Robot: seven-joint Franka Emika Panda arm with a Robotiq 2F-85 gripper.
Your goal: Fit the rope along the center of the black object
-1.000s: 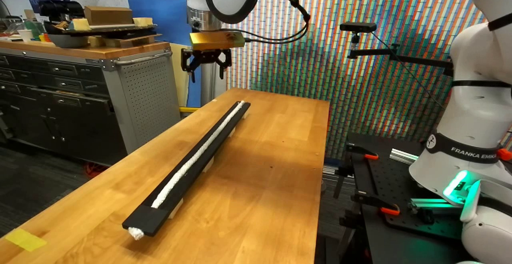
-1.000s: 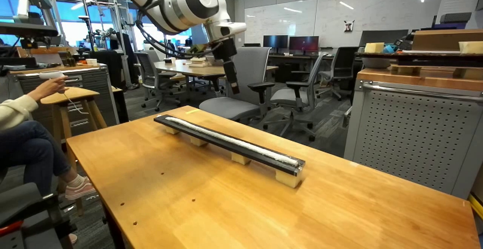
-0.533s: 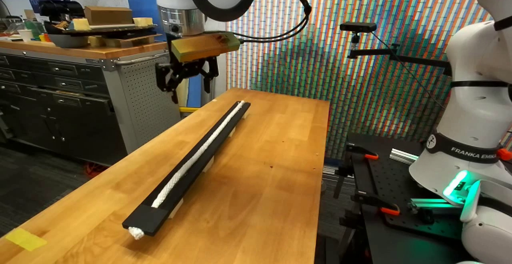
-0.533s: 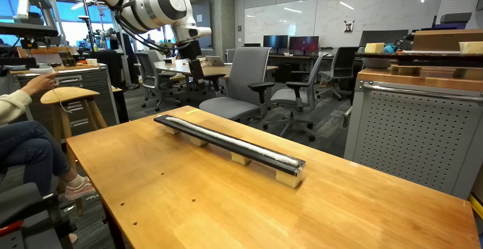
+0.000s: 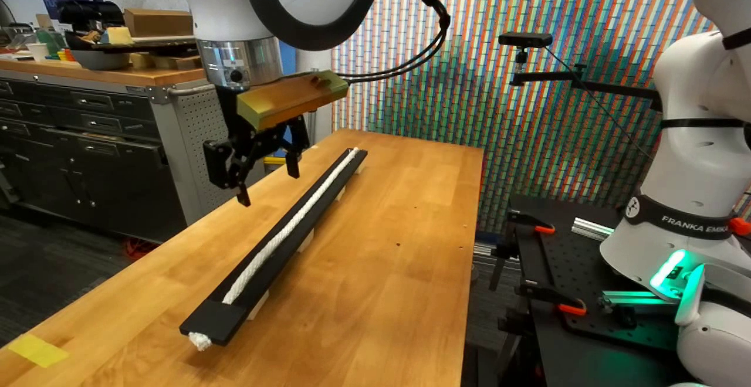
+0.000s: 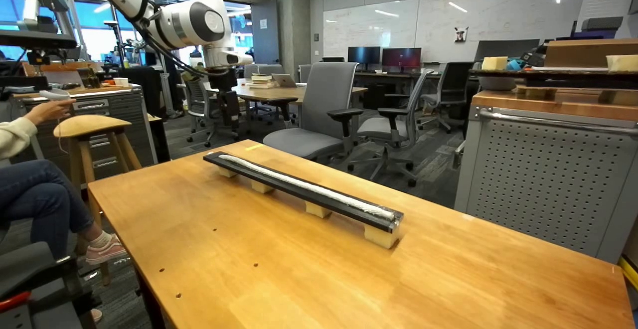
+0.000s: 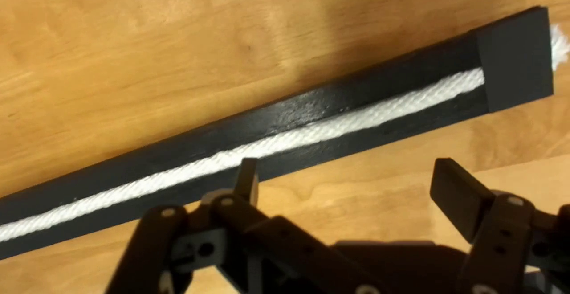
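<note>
White rope [image 7: 271,144] lies lengthwise along the black rail [image 7: 249,127] on its pale blocks [image 6: 382,237], one frayed tip poking past the end. I see my gripper [image 5: 270,189] hanging higher, apart from both, released, fingers [image 7: 459,197] spread wide.

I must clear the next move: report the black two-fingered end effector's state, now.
End effector: open, jaws wide apart, holding nothing; the white twisted rope on the long black rail is not gripped.

White rope [image 7: 285,141] — nearly straight — lies along the black rail [image 7: 267,122].
</note>
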